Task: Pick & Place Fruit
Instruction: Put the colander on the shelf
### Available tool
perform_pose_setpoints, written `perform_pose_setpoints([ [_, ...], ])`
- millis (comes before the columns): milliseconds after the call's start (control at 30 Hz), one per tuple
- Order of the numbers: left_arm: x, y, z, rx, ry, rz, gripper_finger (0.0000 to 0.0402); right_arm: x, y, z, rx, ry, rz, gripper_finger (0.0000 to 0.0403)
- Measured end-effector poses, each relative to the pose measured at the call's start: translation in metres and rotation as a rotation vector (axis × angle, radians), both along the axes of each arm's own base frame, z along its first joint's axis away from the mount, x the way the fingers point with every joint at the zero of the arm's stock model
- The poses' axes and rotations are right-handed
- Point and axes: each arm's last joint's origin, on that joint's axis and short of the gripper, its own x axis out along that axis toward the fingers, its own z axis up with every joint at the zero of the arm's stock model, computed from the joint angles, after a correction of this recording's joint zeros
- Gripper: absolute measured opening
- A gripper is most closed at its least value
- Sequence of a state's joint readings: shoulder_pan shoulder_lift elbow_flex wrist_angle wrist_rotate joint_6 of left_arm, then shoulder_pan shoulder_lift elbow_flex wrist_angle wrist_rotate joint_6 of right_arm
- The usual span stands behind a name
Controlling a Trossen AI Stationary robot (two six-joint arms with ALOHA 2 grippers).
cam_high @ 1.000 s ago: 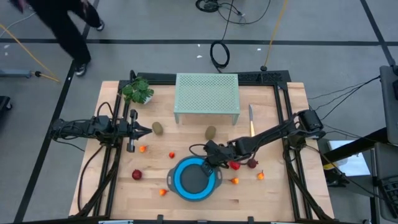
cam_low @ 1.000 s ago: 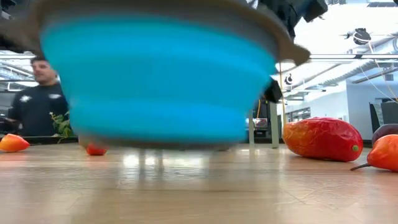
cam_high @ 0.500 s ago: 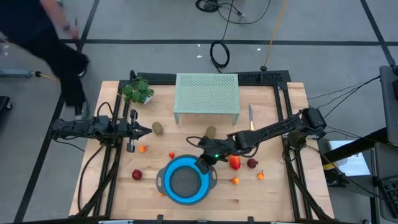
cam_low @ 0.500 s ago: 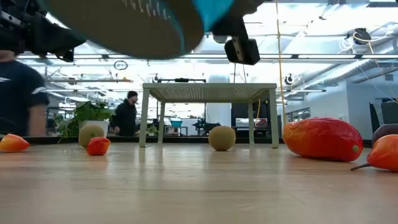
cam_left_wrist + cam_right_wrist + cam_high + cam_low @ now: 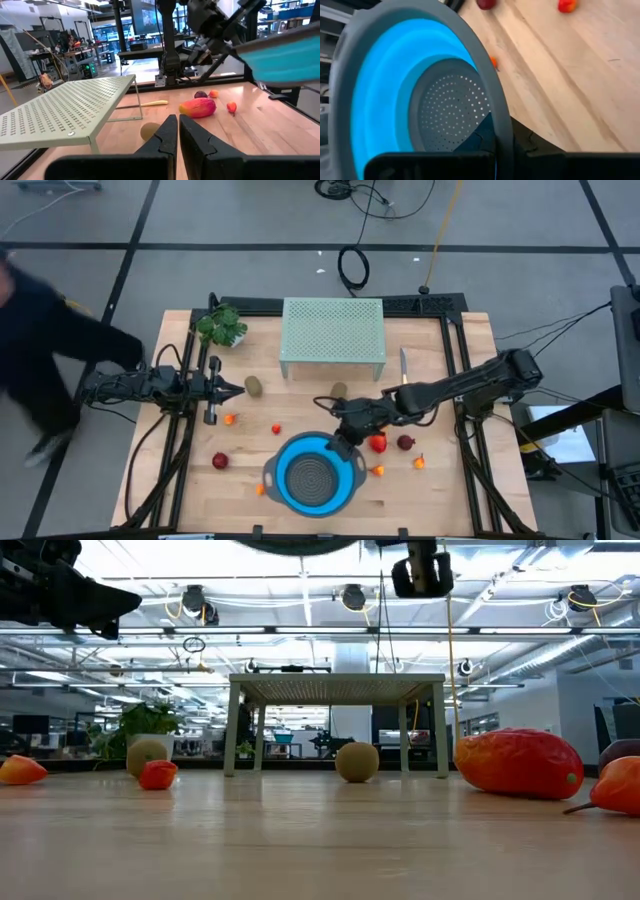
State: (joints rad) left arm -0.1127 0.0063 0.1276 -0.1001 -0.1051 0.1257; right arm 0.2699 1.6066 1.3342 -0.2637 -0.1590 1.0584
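Observation:
A blue colander with a grey rim [image 5: 315, 480] hangs over the table's near middle, held by my right gripper [image 5: 346, 442]. In the low view only its underside [image 5: 300, 544] shows, at the top edge. Fruit lies on the table. Two brown kiwis [image 5: 254, 386] [image 5: 338, 392] sit mid-table, and the long orange-red piece [image 5: 377, 442] lies beside a dark red one [image 5: 405, 442]. Another dark red one [image 5: 219, 461] lies at the near left. Tiny orange-red ones [image 5: 229, 419] [image 5: 378, 471] are scattered about. My left gripper [image 5: 238, 390] waits shut at the left, touching nothing. My right gripper holds the colander by its grey rim [image 5: 503, 131], on the side toward the table's right. One finger [image 5: 479, 136] is inside the bowl and the other [image 5: 532, 146] is outside. The fingers come from the right, slanting down. The colander is lifted clear of the table, mouth up.
A pale green perforated rack [image 5: 333, 335] stands at the far middle. A yellow-handled knife [image 5: 404, 372] lies to its right, and a green leafy bunch [image 5: 222, 325] sits at the far left corner. A person [image 5: 40, 370] moves beside the table's left side.
My right gripper has raised the colander from table level until it is well clear of the wood. It swung toward the left, then back a little to the right and nearer the near edge. In the low view the bowl has risen almost out of the picture. The person has walked alongside the table.

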Motion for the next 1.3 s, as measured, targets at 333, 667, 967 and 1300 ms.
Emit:
perform_pose_setpoints([
  [333, 0.0, 0.0, 0.0, -0.003, 0.0, -0.001, 0.0021, -0.02, -0.027, 0.036, -0.02, -0.1, -0.036, 0.0003],
  [667, 0.0, 0.0, 0.0, -0.006, 0.0, -0.001, 0.0021, -0.053, -0.078, 0.067, -0.11, -0.139, -0.129, 0.0003],
  [967, 0.0, 0.0, 0.0, -0.03, 0.0, -0.002, 0.0021, -0.071, -0.106, 0.081, -0.184, -0.18, -0.18, 0.0003],
  [1300, 0.0, 0.0, 0.0, -0.03, 0.0, -0.001, 0.0021, -0.071, -0.119, 0.081, -0.198, -0.187, -0.183, 0.0003],
])
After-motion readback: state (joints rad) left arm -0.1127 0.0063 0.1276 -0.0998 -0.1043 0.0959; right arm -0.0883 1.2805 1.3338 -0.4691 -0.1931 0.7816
